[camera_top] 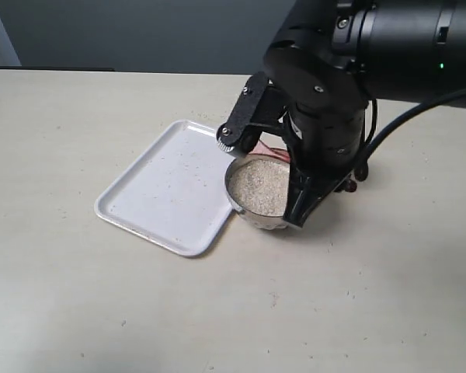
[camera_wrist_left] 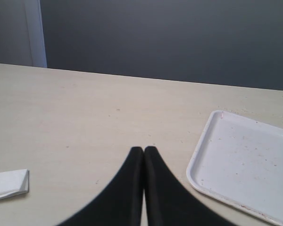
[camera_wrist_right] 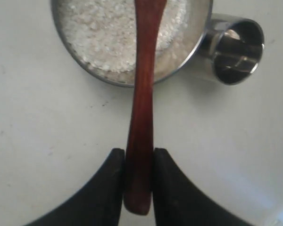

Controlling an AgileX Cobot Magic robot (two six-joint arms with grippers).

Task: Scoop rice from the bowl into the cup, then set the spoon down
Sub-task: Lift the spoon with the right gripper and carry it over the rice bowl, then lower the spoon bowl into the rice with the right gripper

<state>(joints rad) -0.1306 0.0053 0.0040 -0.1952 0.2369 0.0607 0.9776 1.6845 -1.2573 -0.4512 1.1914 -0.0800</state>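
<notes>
Right gripper [camera_wrist_right: 139, 157]: pinching the dark reddish-brown wooden spoon [camera_wrist_right: 144, 70] by its handle.
Spoon: across the rim of the wide steel bowl [camera_wrist_right: 108, 81], over white rice grains [camera_wrist_right: 99, 33].
Small shiny steel cup [camera_wrist_right: 237, 49]: just beside the bowl.
Left gripper [camera_wrist_left: 144, 155]: fingers pressed together, near white tray [camera_wrist_left: 240, 165].

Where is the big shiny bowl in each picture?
Exterior view: the bowl is mid-picture, beside the white tray.
Left wrist view: not in it.
Right wrist view: the bowl is at the top edge, beneath the spoon.
Shared landmark: the white tray, in exterior and left wrist views.
</notes>
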